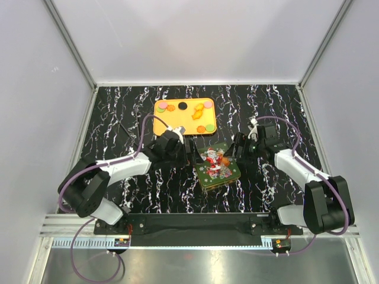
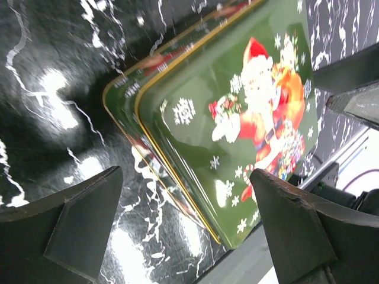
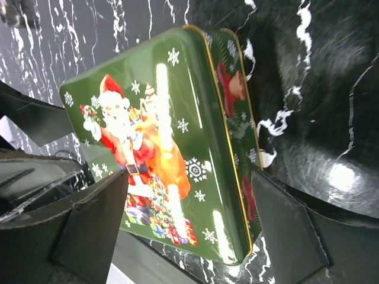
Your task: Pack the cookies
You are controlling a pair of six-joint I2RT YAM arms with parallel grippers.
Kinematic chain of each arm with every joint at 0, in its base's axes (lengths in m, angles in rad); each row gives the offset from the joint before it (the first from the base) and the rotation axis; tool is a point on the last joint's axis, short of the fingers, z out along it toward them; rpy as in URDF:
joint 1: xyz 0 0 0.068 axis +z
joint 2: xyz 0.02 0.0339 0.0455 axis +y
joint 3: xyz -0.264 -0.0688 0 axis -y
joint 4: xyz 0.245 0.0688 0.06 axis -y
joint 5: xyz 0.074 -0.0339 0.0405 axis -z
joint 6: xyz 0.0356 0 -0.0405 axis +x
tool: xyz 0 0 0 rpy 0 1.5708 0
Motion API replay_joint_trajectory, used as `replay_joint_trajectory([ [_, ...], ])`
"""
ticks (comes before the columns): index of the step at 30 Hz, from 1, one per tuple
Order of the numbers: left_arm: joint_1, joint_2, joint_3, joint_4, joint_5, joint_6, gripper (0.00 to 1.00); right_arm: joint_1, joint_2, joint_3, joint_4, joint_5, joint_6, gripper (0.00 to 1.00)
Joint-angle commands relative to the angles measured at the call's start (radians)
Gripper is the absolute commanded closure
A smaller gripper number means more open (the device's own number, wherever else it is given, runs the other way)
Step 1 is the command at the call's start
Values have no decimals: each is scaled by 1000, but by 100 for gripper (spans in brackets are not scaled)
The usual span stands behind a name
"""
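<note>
Now my left claw (image 2: 185, 177) and right claw (image 3: 189, 177) both gape wide beside the green rectangular Santa-printed tin (image 1: 217, 165) (lid on), gripping nothing; the small round flat cookies (image 1: 172, 107) lie on the orange rectangular tray (image 1: 163, 121) beyond.

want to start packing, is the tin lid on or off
On: the Santa lid covers the tin, no inside showing. Whether it is fully seated, cannot tell.

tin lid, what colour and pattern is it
The tin lid is green with a Santa, snowflakes and a gold edge; clearest in the right wrist view.
</note>
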Motion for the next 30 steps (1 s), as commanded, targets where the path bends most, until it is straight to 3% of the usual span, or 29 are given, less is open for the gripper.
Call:
replay_joint_trajectory([
  [1,-11,-19,-2,11,37,19,4,-3,-16,-25,66,-52,24,8],
  [6,-22,-13,6,50,60,7,6,-5,16,-45,143,-98,62,12],
  [17,-46,1,11,89,83,-27,13,-5,24,-62,182,-117,76,31],
  [25,-54,-25,24,75,101,-41,19,-3,47,-76,205,-115,79,33],
  [30,-54,-28,38,23,89,-32,15,-3,47,-76,199,-104,72,32],
])
